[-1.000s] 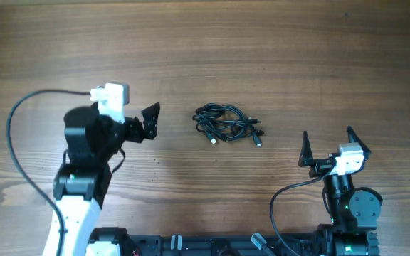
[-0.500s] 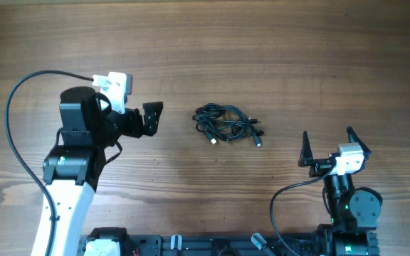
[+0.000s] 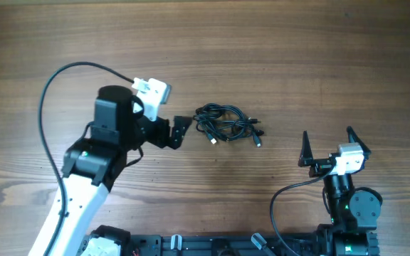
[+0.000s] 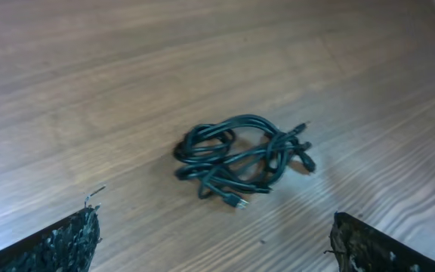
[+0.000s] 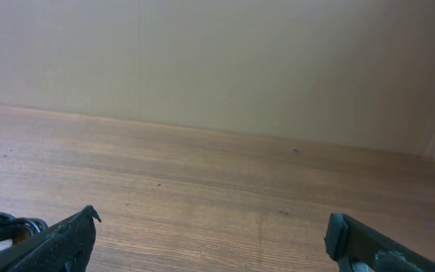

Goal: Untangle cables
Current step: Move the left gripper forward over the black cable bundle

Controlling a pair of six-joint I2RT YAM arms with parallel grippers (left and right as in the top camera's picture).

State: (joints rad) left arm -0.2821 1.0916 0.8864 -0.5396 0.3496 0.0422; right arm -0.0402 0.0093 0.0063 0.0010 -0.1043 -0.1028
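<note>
1. The brown wood-grain table (image 3: 297, 43) fills the overhead frame, just as it did a second ago.
2. The left arm (image 3: 91, 160), white in its lower link and black above, has swung from the left part of the frame toward the centre. Its thick black supply cable (image 3: 48, 107) now arches higher at upper left.
3. The right arm (image 3: 351, 203), a black column at lower right, sits where it sat before.
4. The white camera block (image 3: 153, 92) on the left wrist has shifted rightward with the arm. Any marking on it is too small to read.
5. The left gripper (image 3: 184, 131) has its black fingers spread wide and holds nothing. Its tips have travelled from well left of the bundle to just beside the bundle's left edge, without touching it as far as the overhead view shows.
6. The right gripper (image 3: 327, 139) is likewise spread wide and empty, unmoved, well apart from the bundle.
7. The cables (image 3: 226, 123), thin black cords bunched in a small knot, lie on the table at the centre of the frame, unchanged. In the left wrist view they lie between the two fingers and above them in the frame.
8. A small metal-tipped plug end (image 4: 240, 202) sticks out at the knot's lower edge.
</note>
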